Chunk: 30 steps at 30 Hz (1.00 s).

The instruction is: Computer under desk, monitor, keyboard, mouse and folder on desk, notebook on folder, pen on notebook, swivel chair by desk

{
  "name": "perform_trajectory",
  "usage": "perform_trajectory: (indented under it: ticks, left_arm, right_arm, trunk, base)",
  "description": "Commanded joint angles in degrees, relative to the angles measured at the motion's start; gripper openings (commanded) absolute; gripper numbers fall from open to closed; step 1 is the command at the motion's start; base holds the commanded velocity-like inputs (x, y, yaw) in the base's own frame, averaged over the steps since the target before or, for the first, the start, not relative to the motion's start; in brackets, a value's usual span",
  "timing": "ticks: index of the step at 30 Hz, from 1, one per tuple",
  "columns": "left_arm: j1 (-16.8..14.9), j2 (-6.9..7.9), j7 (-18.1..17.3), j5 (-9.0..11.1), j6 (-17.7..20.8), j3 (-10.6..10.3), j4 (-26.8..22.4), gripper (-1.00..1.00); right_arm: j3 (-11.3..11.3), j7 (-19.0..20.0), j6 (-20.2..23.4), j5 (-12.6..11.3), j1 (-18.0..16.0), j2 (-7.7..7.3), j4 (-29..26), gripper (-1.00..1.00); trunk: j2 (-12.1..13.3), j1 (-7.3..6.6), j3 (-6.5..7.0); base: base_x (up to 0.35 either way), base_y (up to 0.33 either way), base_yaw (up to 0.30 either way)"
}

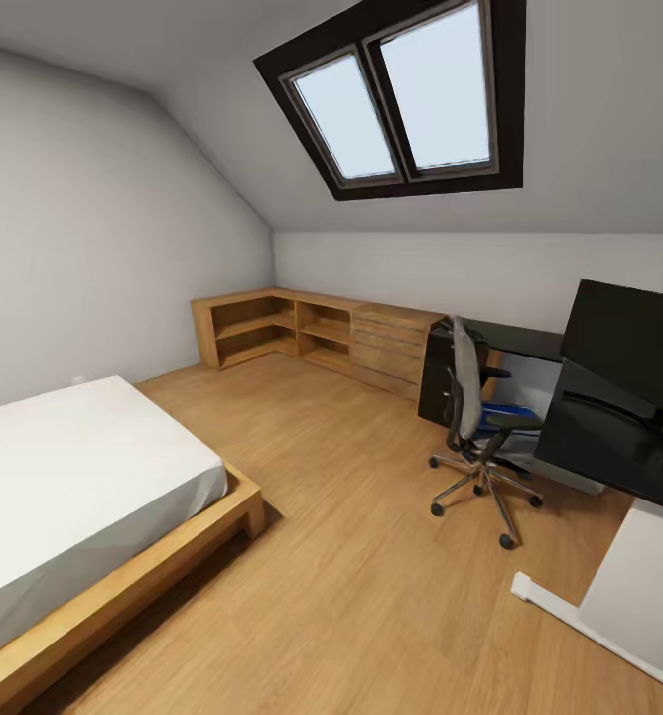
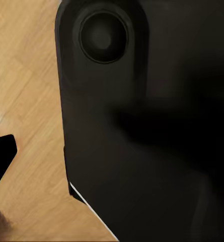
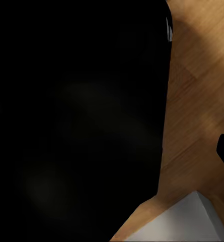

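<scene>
Folder (image 1: 508, 414): bright blue, lay on the seat of the swivel chair (image 1: 477, 427).
Swivel chair: stood on the wood floor (image 1: 351, 556), just in front of the black cabinet desk (image 1: 490, 357), near the desk (image 1: 624, 447).
Monitor (image 1: 629, 333): wide black screen, stood on the glossy black desk top at the right.
Desk: white legs down to the floor.
Bed (image 1: 83, 497): white sheet, wooden frame, well apart on the left.
Shelving (image 1: 312, 333): light wood, along the far wall under the skylight (image 1: 401, 94).
Grippers: I could not tell how either pincer stood; the wrist views gave dark robot body and floor.
</scene>
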Motion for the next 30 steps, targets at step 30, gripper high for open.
perform_trajectory:
  ticks: [30]
  left_arm:
    - [-0.4,-3.66,-0.6,0.1,1.2,0.0,-1.3,1.0]
  right_arm:
    - [0.4,0.6,-7.2,0.1,-1.0,1.0,-0.8,1.0]
  trunk:
    - [11.6,-6.36,5.18]
  base:
    - [0.0,0.0,0.0]
